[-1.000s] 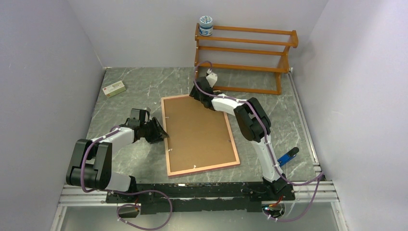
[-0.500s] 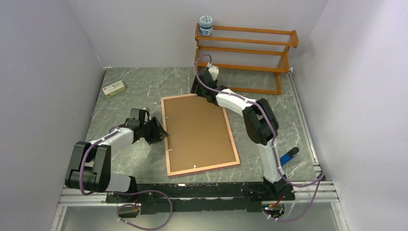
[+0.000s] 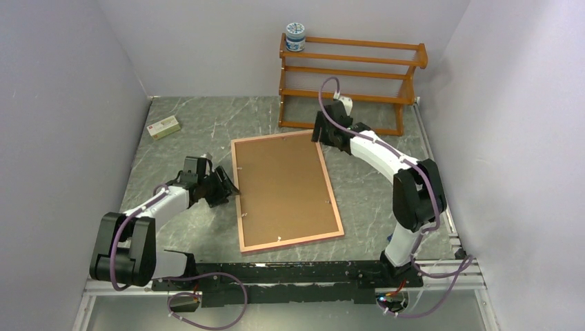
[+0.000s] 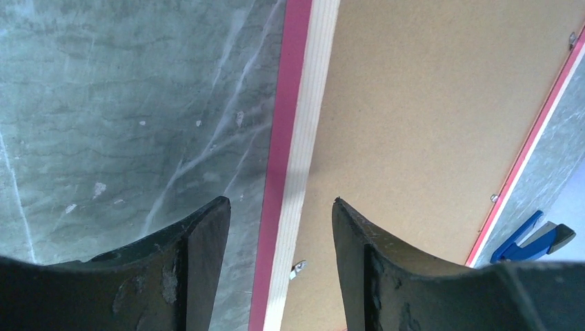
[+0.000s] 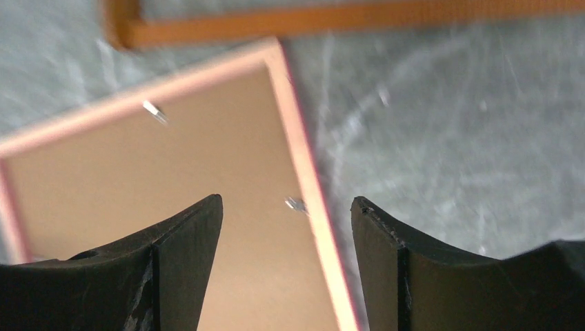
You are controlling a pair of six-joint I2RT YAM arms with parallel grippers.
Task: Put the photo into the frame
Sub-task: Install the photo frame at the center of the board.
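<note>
Grey marble surface (image 3: 386,193): thin rectangular pink frame (image 3: 332,186) lies face-down, centre. My left tool (image 4: 280,201) open, empty, astride its left rim; right tool (image 5: 287,198) likewise above far corner. Probably light, stiff, fragile: grip rims.

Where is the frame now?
In the top view, the frame lies back-up, between the left gripper at its left edge and the right gripper by its far right corner.

Frame (image 3: 293,242) flat on table (image 3: 186,124); rack (image 3: 352,72) behind, jar (image 3: 295,36) atop.
</note>
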